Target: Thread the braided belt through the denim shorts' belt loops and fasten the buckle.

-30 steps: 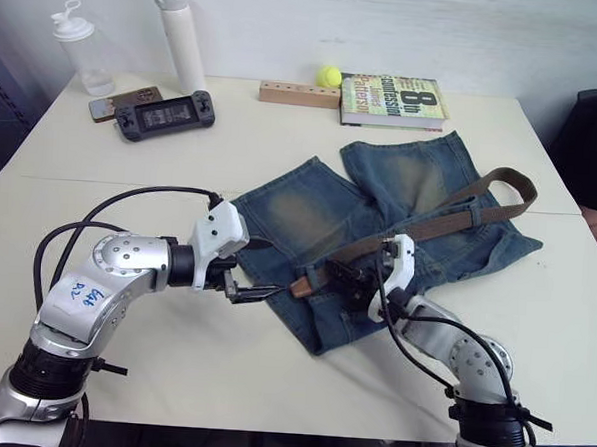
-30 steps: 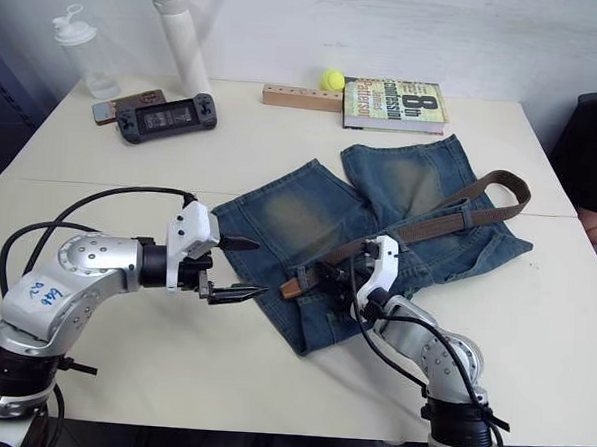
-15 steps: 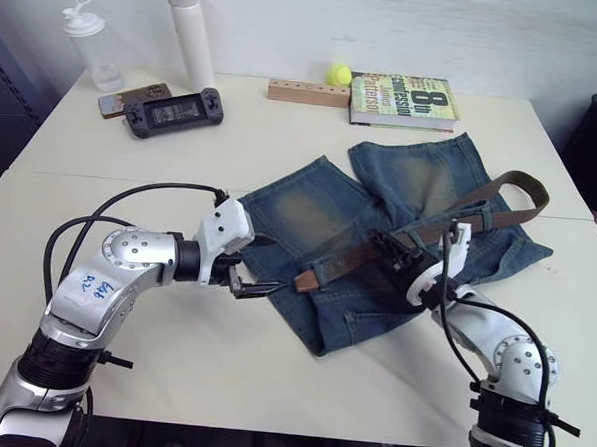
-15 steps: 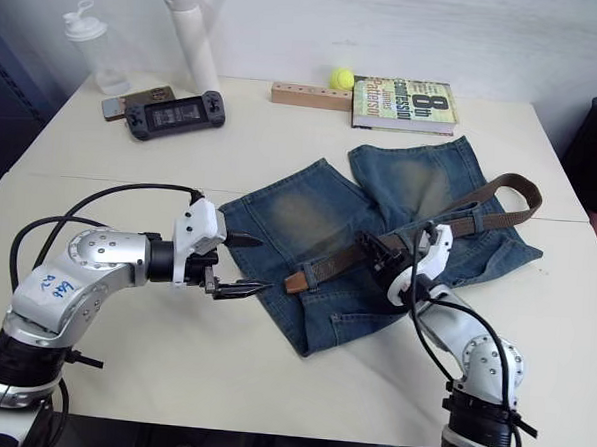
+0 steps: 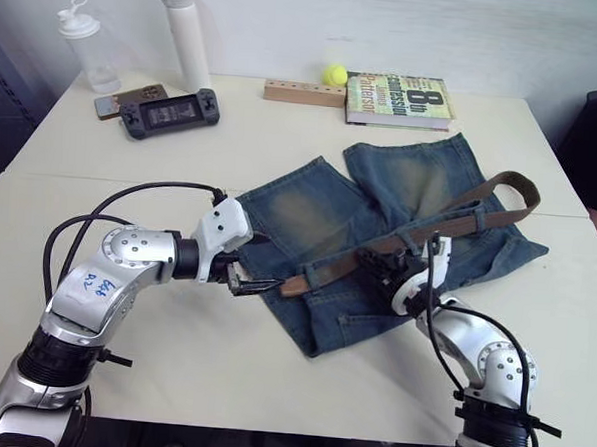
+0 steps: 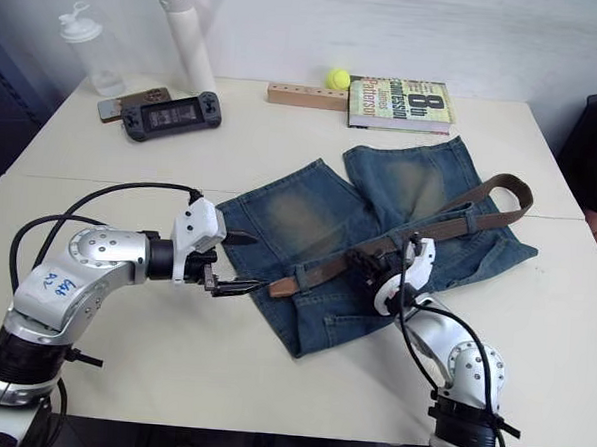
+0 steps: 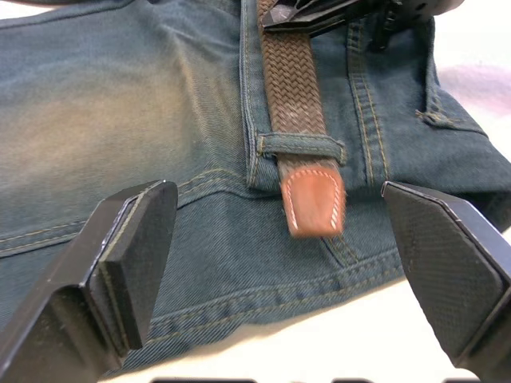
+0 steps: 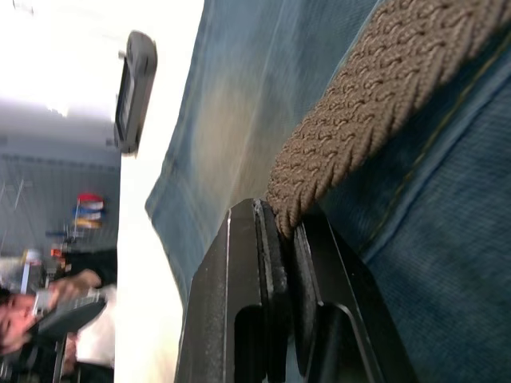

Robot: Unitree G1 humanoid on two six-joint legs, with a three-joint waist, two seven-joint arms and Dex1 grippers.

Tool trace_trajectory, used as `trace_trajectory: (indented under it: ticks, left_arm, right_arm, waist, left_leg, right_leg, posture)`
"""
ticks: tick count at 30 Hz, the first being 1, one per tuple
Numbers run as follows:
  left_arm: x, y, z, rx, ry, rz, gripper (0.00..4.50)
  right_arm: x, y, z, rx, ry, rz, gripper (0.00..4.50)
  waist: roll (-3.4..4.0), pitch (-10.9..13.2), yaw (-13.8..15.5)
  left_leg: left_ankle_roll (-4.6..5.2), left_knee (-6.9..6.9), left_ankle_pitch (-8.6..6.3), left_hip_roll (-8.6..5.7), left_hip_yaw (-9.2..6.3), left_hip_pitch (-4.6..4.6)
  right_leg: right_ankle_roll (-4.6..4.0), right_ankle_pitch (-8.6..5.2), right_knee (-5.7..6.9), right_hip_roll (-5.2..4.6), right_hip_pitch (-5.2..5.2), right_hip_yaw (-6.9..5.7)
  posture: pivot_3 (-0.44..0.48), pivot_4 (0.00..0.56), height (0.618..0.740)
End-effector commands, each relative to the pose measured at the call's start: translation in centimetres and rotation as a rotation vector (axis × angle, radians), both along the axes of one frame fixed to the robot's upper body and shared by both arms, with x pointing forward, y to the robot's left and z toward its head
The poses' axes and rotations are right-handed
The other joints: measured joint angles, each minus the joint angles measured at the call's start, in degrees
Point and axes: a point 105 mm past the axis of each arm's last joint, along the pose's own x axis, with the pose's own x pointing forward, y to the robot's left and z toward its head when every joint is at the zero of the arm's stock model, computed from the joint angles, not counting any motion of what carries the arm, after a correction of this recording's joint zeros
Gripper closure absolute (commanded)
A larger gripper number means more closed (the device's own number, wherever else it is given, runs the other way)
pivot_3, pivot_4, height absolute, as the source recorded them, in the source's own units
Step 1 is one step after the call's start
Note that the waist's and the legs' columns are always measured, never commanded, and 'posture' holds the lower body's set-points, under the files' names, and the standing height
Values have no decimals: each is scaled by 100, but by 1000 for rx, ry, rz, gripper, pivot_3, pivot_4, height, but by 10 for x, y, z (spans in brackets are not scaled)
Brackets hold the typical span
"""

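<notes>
The braided belt (image 5: 377, 250), a long brown woven strap with a tan leather tip, lies across the waistband of the faded blue denim shorts (image 5: 378, 228) on the pale table (image 5: 233, 140). In the left wrist view its tip (image 7: 314, 201) has passed under one narrow blue denim belt loop (image 7: 302, 145) and pokes out just beyond it. The right gripper (image 5: 386, 264) is clamped on the strap partway along. The left gripper (image 5: 256, 282) hovers just beside the tip, jaws wide apart, holding nothing.

Risks, as judged:
- If the right gripper lets go before the left takes hold, the tip may slide back out of the loop.
- A left closure set too low may pinch denim with the tip.
- Pushing the limp strap may buckle it rather than advance it.
</notes>
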Motion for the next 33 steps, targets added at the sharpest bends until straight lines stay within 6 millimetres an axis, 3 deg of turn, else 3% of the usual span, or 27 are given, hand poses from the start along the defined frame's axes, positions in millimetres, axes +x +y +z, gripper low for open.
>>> trace_trajectory:
  ticks: [1,4,9,14,15,20,26,30,33]
  left_arm:
    - [-7,1,-1,31,19,-8,0]
    - [-7,2,-3,51,10,-14,0]
    - [-8,-1,-2,47,0,-38,0]
    - [-9,-5,-2,69,-32,-86,0]
    - [-9,-6,-2,62,-37,-97,0]
    - [-13,-8,-1,81,-117,-184,0]
    - [-10,-2,-29,334,-397,-309,0]
    - [-4,5,-40,427,-492,-337,0]
    - [2,-3,-38,375,-526,-279,0]
  right_arm:
    - [-12,28,-9,-50,20,112,4462]
    - [-11,23,-14,-101,17,105,4462]
    - [-14,10,-6,-141,-22,118,2542]
    - [-22,-9,8,-272,-75,175,297]
    - [-26,-11,10,-312,-88,202,55]
    - [-53,-30,37,-594,-232,412,55]
    - [-78,-34,69,-696,-374,615,55]
    - [-81,-37,72,-745,-396,651,55]
    - [-81,-44,73,-818,-392,652,55]
  waist:
    - [0,0,-15]
    - [-1,-1,-11]
    - [-2,-1,34]
    - [-2,-1,63]
    - [-2,-1,67]
    - [10,6,115]
    - [9,7,136]
    - [9,8,193]
    - [9,8,218]
  left_leg:
    - [-2,-1,1,1,0,1]
    - [-5,-2,3,2,-1,2]
    - [-5,-2,2,1,-4,0]
    - [-1,1,2,-3,-7,-2]
    - [1,1,1,-5,-12,-2]
    - [10,3,2,-10,-21,-23]
    - [11,1,3,-8,-19,-20]
    - [15,3,1,-8,-21,-22]
    - [22,5,-3,-8,-22,-27]
  right_leg:
    - [0,0,1,1,0,1]
    - [-1,-1,1,3,0,2]
    - [-1,-1,-1,1,1,2]
    - [-1,0,-5,-5,4,3]
    - [-1,0,-6,-7,6,2]
    - [6,3,-38,-7,7,-1]
    - [7,4,-40,-2,10,-7]
    - [9,5,-41,-4,11,-7]
    - [12,6,-45,-8,11,-10]
  posture:
    - [0,150,738]
    - [0,150,738]
    - [0,150,738]
    - [0,150,738]
    - [0,150,738]
    - [0,150,738]
    - [0,150,738]
    - [0,150,738]
    - [0,150,738]
